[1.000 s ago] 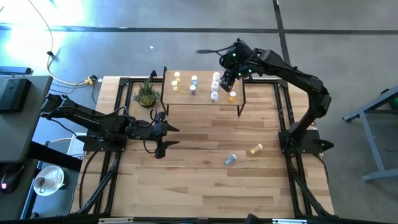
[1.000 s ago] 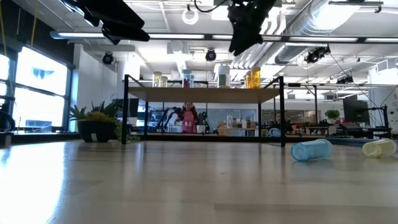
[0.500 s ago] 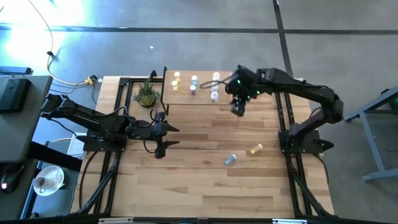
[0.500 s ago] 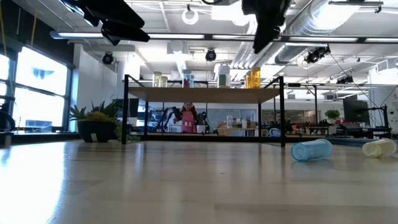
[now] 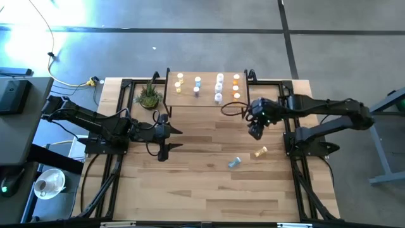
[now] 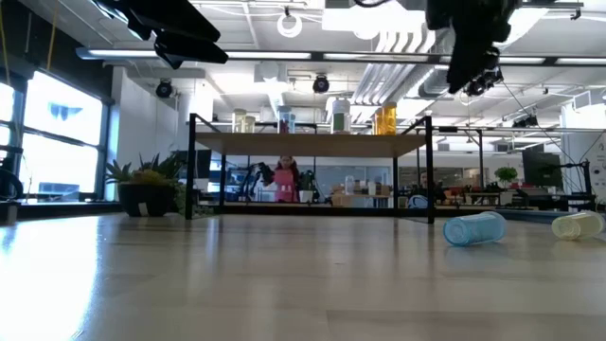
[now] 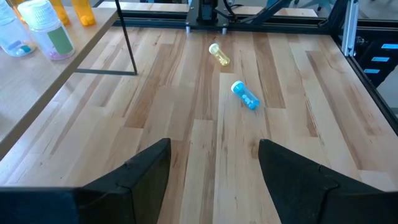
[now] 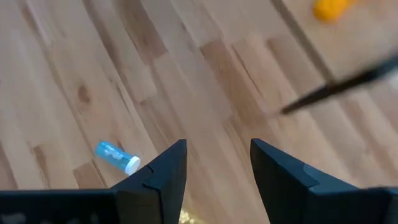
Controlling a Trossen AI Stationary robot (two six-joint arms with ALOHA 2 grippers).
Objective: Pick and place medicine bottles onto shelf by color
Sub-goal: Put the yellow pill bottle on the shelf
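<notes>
The right gripper [image 5: 255, 130] has swung away from the shelf [image 5: 205, 101] at the table's far edge and now hangs over open planks, jaws parted and empty. An orange bottle [image 5: 236, 96] now shows on the shelf's right end. The blue bottle [image 5: 234, 163] and yellow bottle [image 5: 259, 152] lie toppled nearby, probably next. The left gripper [image 5: 166, 135] waits partly open near the left edge, holding nothing.

Plank bench [image 5: 202, 190] carries shelf [image 5: 205, 101], potted plant [image 5: 149, 96] beside it. Blue bottle [image 5: 234, 163] and yellow bottle [image 5: 259, 152] lie toppled on bench. Bottles [image 5: 218, 88] upright on shelf.
</notes>
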